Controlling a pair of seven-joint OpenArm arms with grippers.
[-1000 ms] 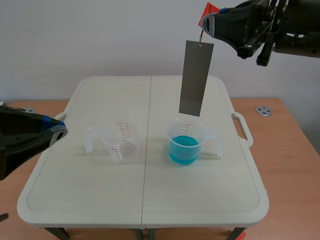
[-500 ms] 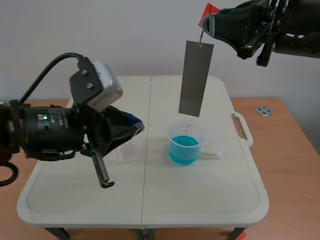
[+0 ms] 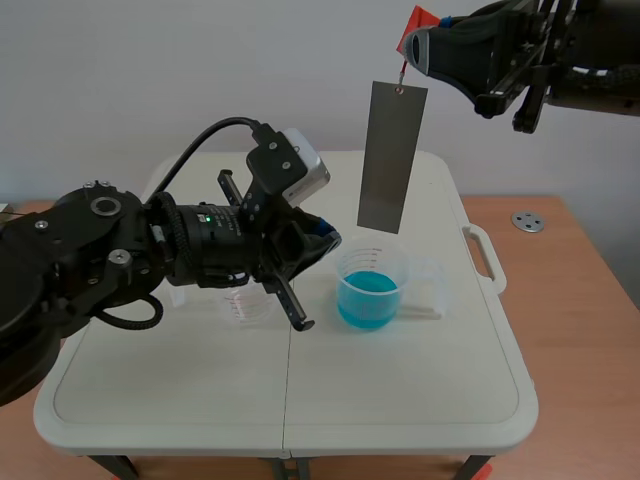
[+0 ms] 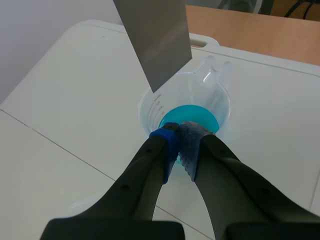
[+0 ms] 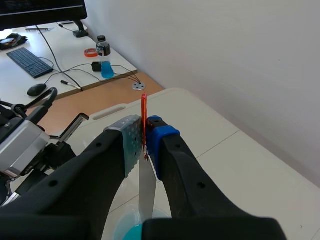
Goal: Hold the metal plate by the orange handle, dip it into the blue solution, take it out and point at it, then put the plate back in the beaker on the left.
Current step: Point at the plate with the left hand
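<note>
In the scene view, the right gripper [image 3: 412,48] is high over the white folding table [image 3: 420,400], clamped on the small orange handle [image 3: 418,19]. The flat grey metal plate [image 3: 392,157] hangs upright from the handle. Its lower edge is above the clear plastic beaker of blue solution [image 3: 372,290] and does not touch it. The left gripper [image 3: 325,243], fingers pressed together on nothing, sits near that beaker's left rim, lower than the plate. An empty clear beaker [image 3: 247,303] stands partly hidden behind the left arm.

In the left wrist view, the left gripper [image 4: 179,136] lies over the beaker's near rim, and the metal plate [image 4: 157,40] hangs ahead of it.

In the right wrist view, the dotted pads [image 5: 129,142] pinch the orange handle [image 5: 144,117]. The metal plate [image 5: 146,192] hangs edge-on below, with the blue solution under it.
</note>
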